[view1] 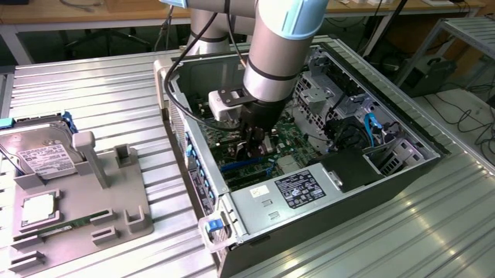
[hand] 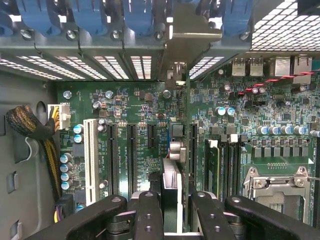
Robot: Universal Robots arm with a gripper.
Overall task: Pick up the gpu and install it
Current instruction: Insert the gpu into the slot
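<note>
My gripper (view1: 255, 145) reaches down into the open computer case (view1: 402, 124), just above the green motherboard (view1: 290, 136). In the wrist view its black fingers (hand: 147, 215) are closed on either side of the gpu (hand: 171, 185). The card is seen edge-on and stands upright over the black expansion slots (hand: 131, 155). Its silver end bracket (hand: 192, 37) lies against the case's rear slot openings. From the exterior view the arm hides most of the card.
A grey holder plate (view1: 93, 202) lies at the exterior view's left with a hard drive (view1: 43, 153), a processor chip (view1: 37, 208) and a memory stick (view1: 73, 225). Inside the case are the power supply (view1: 298, 191), a cable bundle (hand: 30, 130) and the processor socket (hand: 280, 185).
</note>
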